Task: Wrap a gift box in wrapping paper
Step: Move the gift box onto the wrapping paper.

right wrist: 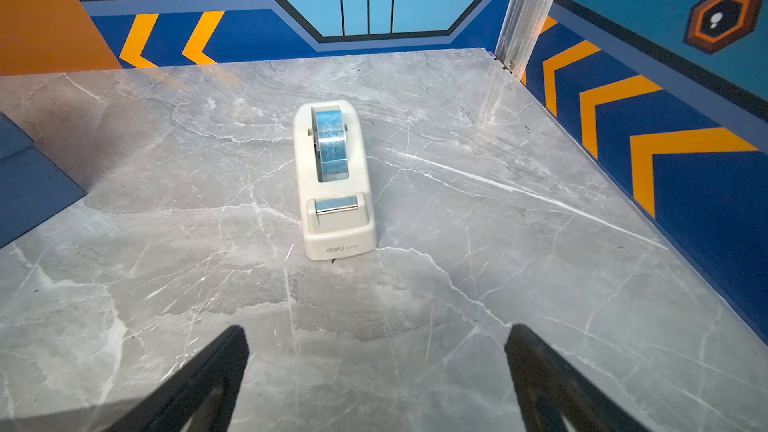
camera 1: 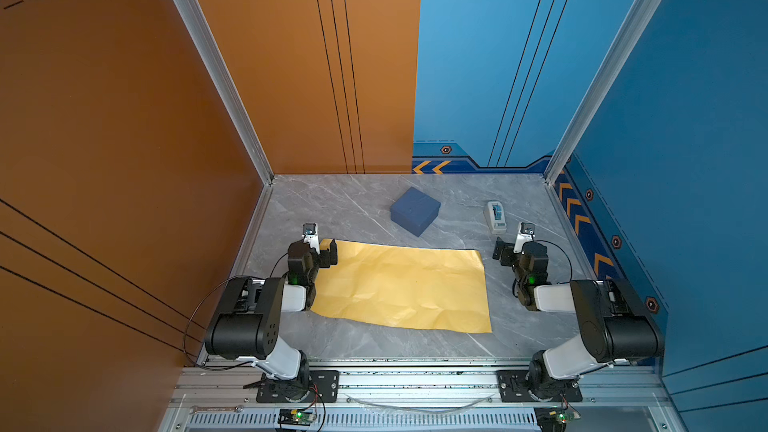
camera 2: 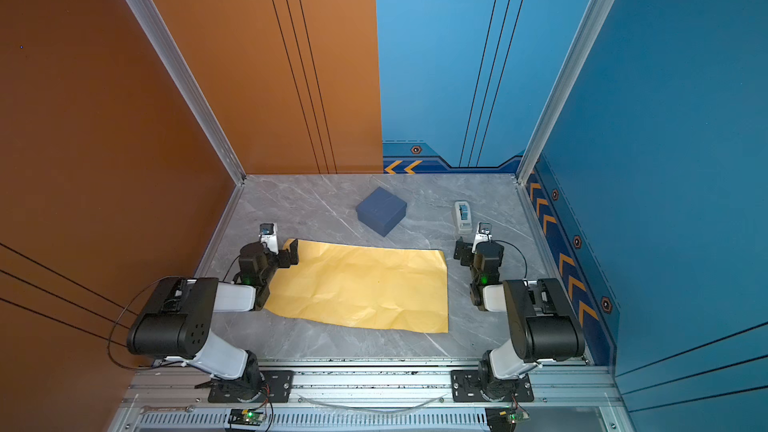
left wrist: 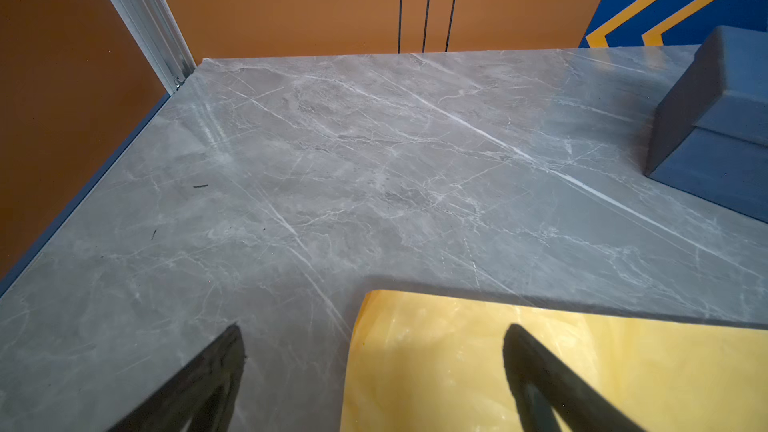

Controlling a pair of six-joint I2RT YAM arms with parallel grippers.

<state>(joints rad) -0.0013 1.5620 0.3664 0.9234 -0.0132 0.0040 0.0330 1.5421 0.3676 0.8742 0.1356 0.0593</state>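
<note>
Before lifting anything, note both tools spread wide and empty: left tool (camera 1: 328,255) low over the far left corner of the wrapping paper (camera 1: 403,284), one finger above the sheet and one above bare table (camera 1: 353,205) in the left wrist view; right tool (camera 1: 500,253) over bare table just off the sheet's right edge, facing the tape dispenser (right wrist: 334,184); gift box (camera 1: 414,210) closed and unwrapped on the table just beyond the sheet's far long edge, near but not touching.

Likely trouble: crumpling or tearing of the creased paper if pinched at that corner with a finger scraping the table; dragging of the whole sheet sideways, with no weight on it; lid pulled off the base if gripped by the lid alone; uneven flaps if set down off-centre or skewed; dispenser knocked by a careless inward sweep of the right arm.

Orientation: paper pale yellow face up, flat, long axis left to right across the table, slightly skewed, right end a little nearer the arm bases; box close to square, so no clear long axis; turned diagonal to the sheet, one corner aimed at the far long edge; worth squaring to the paper's edges before setting down at the middle.
</note>
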